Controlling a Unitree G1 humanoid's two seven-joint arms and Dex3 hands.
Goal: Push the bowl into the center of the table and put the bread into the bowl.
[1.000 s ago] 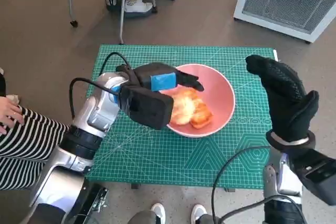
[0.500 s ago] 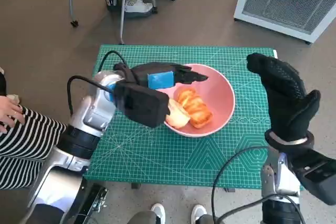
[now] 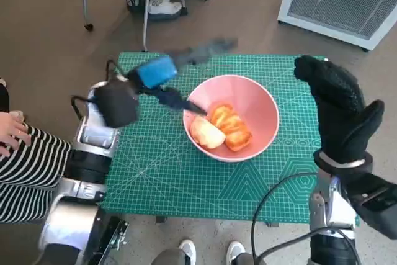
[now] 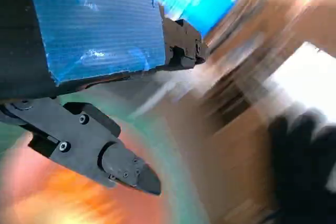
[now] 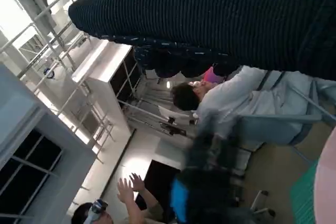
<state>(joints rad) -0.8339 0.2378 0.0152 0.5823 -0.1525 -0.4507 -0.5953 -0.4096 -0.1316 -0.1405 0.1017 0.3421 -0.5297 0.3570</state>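
Since a second ago the left hand (image 3: 162, 72) has come off the bowl's far left rim and swung out toward ten o'clock, motion-blurred in the head view; the bread it hovered over now lies uncovered. Its fingers (image 4: 126, 167) are spread apart and hold nothing, one reaching toward twelve o'clock, another slanting down toward the bowl's rim without clearly touching it. The right hand (image 3: 338, 113), in its black glove, stands raised at three o'clock beside the table, fingers extended upward, empty, much where it was.

Bread (image 3: 222, 128) sits inside the pink bowl (image 3: 260, 107), toward the wall at seven o'clock, in what looks like two golden pieces touching each other. The bowl rests on the green mat (image 3: 186, 184) a little toward two o'clock of its middle.

By my reading both parts of the task are essentially done: bowl roughly central, bread inside it. What seems left is only drawing the left arm clear, and perhaps a small nudge of the bowl if stricter centering is wanted.
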